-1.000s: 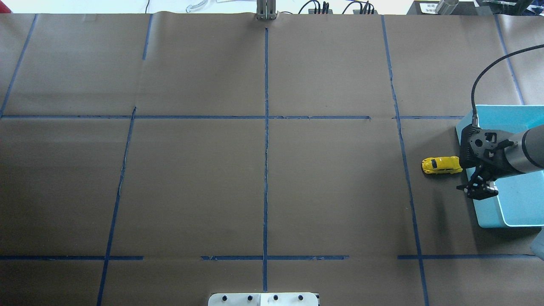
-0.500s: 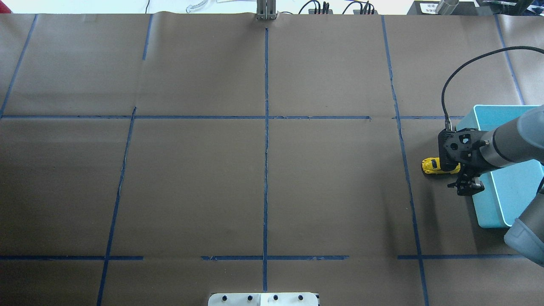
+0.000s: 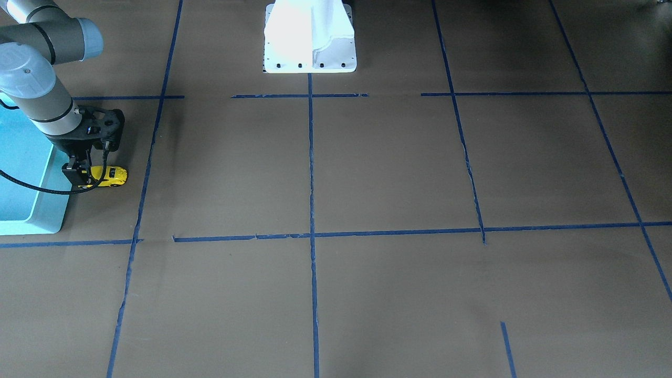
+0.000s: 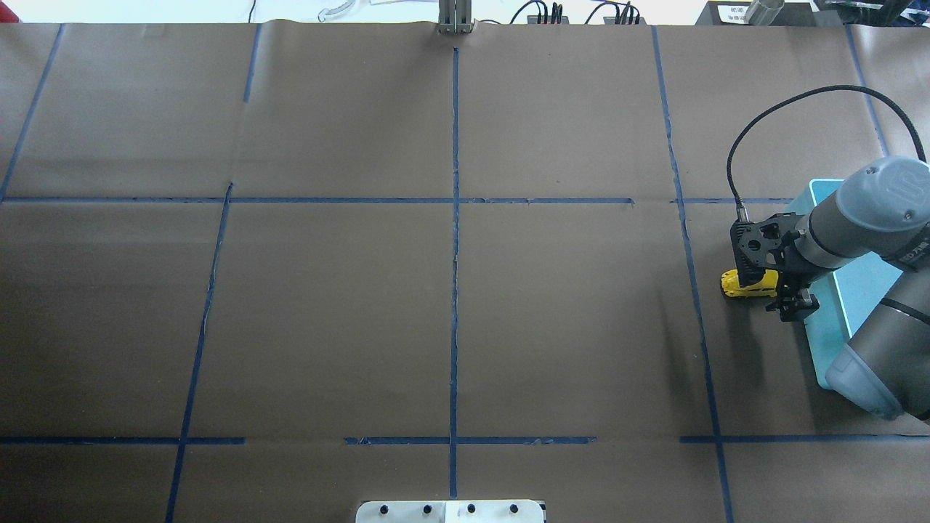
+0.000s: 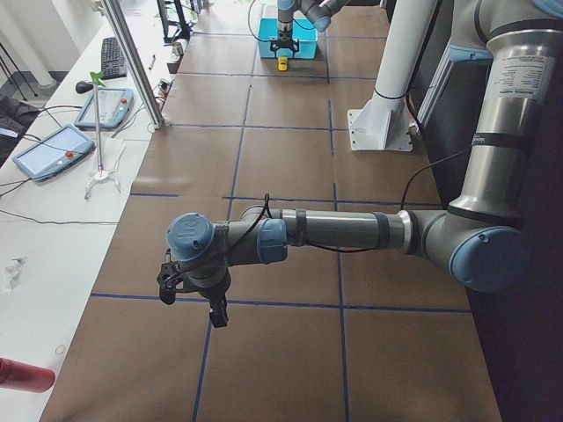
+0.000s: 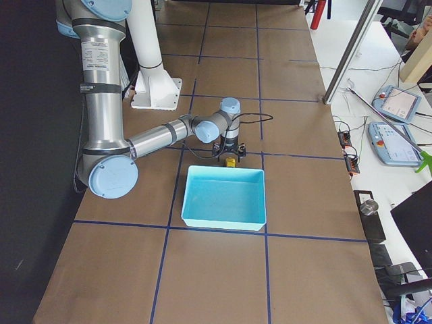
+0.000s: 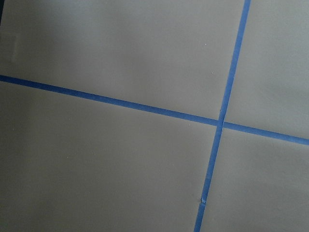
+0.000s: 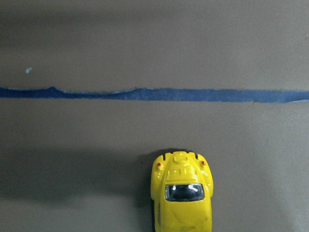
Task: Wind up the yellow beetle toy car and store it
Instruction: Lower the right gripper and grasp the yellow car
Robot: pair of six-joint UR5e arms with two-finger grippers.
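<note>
The yellow beetle toy car stands on the brown table just left of the blue bin. It also shows in the front view and fills the bottom of the right wrist view. My right gripper points down over the car's bin-side end, low at the table, and looks open with a finger on each side; it also shows in the front view. My left gripper hangs over a tape crossing at the table's far left end; I cannot tell whether it is open or shut.
The blue bin is open-topped with nothing seen inside, and the right arm hides part of it from overhead. Blue tape lines grid the table. The robot's white base plate stands at the near middle edge.
My right gripper has moved left from over the bin's edge to over the car's bin-side end and come down. The car has not moved.
</note>
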